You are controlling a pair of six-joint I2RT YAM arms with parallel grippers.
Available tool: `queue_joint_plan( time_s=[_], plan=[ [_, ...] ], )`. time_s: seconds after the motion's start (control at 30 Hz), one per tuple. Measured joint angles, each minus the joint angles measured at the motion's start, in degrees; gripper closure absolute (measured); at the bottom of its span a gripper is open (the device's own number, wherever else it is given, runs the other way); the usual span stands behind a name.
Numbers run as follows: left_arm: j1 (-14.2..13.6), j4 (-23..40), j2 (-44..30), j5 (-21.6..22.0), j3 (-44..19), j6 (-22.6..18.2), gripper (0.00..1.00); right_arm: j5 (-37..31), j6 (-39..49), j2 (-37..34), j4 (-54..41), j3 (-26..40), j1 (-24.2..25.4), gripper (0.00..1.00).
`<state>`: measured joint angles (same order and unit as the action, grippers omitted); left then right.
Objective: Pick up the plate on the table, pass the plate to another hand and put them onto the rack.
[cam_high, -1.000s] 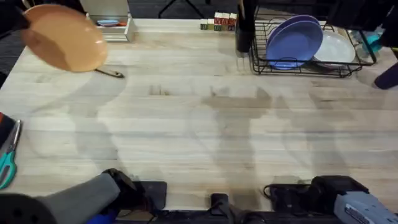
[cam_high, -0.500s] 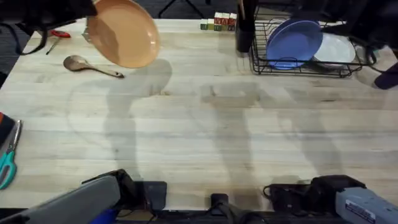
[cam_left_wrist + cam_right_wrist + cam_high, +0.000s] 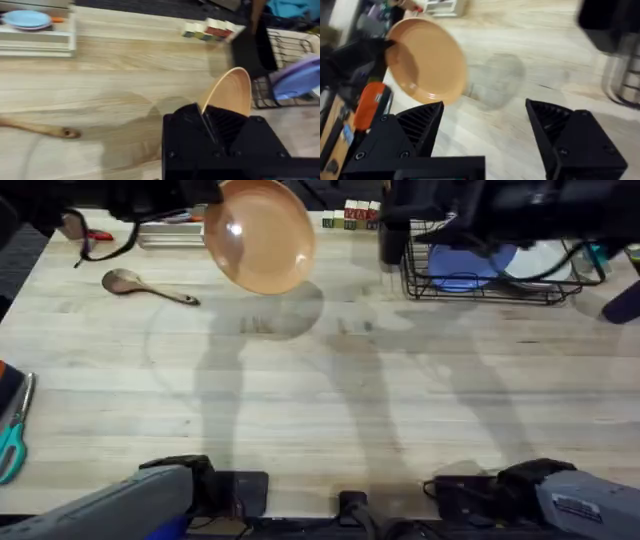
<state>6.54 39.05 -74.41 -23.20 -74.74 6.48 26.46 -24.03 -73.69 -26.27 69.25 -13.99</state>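
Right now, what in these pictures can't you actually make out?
- Rack, overhead: the right arm, dark and blurred, crosses it, so the plates inside are mostly covered.
- Plate, left wrist view: the gripper body hides its lower part, so the contact of the fingers is unseen.
- Blocks at the table's far edge: too small to read.
- Right gripper: open, aimed at the plate.

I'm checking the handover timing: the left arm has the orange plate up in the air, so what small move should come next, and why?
Probably the right gripper should ease toward the plate and close on its free rim. The left gripper is shut on the plate's edge, holding it above the table, while the right gripper's fingers are open and facing the plate with a gap between. The rack comes after.
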Motion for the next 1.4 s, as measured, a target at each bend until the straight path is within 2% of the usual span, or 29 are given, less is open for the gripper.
queue_joint_plan(
  time_s=[0.27,0.43,0.63,0.87,1.07,1.4],
  plan=[
    [-5.46,0.02,0.00,-1.37,0.00,1.79,0.961,1.03,-0.05,-6.16,5.58,0.02,-5.34,0.006],
    [-6.53,0.00,0.00,-1.74,0.00,3.66,0.961,1.03,-1.09,-9.68,5.72,0.02,-7.16,0.006],
    [-6.62,-0.01,0.00,-4.27,0.00,4.72,0.959,1.03,-1.32,-12.20,7.36,0.02,-9.55,0.019],
    [-6.62,0.02,0.00,-5.72,0.00,5.16,0.960,1.07,-1.53,-13.02,9.69,0.02,-10.63,0.163],
    [-6.62,0.01,0.00,-5.77,0.00,5.18,0.959,1.03,-1.72,-13.05,9.55,0.02,-10.63,0.423],
    [-6.62,0.03,0.00,-5.77,0.00,5.40,0.960,1.07,-1.72,-13.05,9.42,0.02,-9.32,0.611]
  ],
)
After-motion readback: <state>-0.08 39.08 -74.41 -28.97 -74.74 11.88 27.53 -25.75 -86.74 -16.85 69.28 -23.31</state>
